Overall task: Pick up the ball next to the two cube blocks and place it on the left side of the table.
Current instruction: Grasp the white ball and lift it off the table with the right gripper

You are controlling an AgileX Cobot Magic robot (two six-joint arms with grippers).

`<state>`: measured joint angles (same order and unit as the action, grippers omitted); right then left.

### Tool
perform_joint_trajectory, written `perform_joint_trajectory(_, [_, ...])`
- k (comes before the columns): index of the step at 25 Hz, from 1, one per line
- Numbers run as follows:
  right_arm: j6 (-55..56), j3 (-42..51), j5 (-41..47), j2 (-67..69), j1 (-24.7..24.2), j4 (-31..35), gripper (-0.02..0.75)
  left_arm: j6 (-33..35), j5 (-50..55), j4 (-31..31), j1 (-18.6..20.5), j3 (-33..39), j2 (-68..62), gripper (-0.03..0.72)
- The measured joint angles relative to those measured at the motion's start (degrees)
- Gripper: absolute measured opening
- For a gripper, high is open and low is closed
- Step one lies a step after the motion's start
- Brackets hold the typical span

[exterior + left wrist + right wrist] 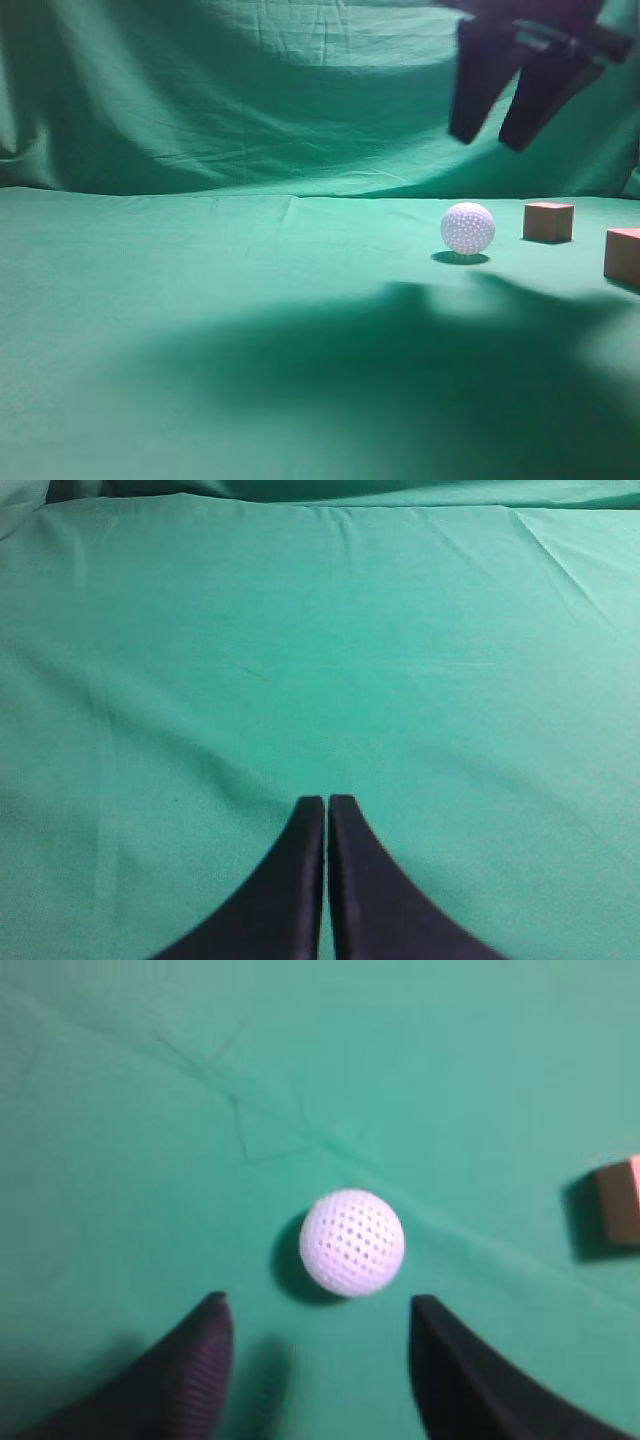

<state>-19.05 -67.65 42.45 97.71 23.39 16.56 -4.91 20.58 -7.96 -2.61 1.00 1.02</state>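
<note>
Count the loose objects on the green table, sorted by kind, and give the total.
Ball: 1, pale and dimpled, resting on the table.
Cube blocks: 2, both reddish-brown, one nearest the ball and one at the right edge of the exterior view.
Total: 3

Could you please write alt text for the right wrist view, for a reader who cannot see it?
A dimpled white ball rests on green cloth, just ahead of the open right gripper, whose two dark fingers rise from the bottom edge without touching it. Part of a reddish-brown cube shows at the right edge.
</note>
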Motion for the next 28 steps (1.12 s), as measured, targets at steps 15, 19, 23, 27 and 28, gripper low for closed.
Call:
perform_joint_trajectory(15, [-3.31,-8.78,-0.26,16.27,0.0,1.41,0.318,0.0,0.0,0.0,0.0,0.0,0.0,0.0])
perform_joint_trajectory(19, [-3.2,-9.76,0.82,16.27,0.09,-1.08,0.325,0.0,0.0,0.0,0.0,0.0,0.0,0.0])
perform_joint_trajectory(23, [-3.2,-14.17,4.72,16.31,0.23,-1.34,0.325,0.0,0.0,0.0,0.0,0.0,0.0,0.0])
perform_joint_trajectory(27, [-3.2,-25.71,5.86,16.31,3.97,1.28,0.325,0.0,0.0,0.0,0.0,0.0,0.0,0.0])
perform_joint_trajectory(28, [-3.2,-27.48,5.1,16.31,5.32,1.82,0.325,0.0,0.0,0.0,0.0,0.0,0.0,0.0])
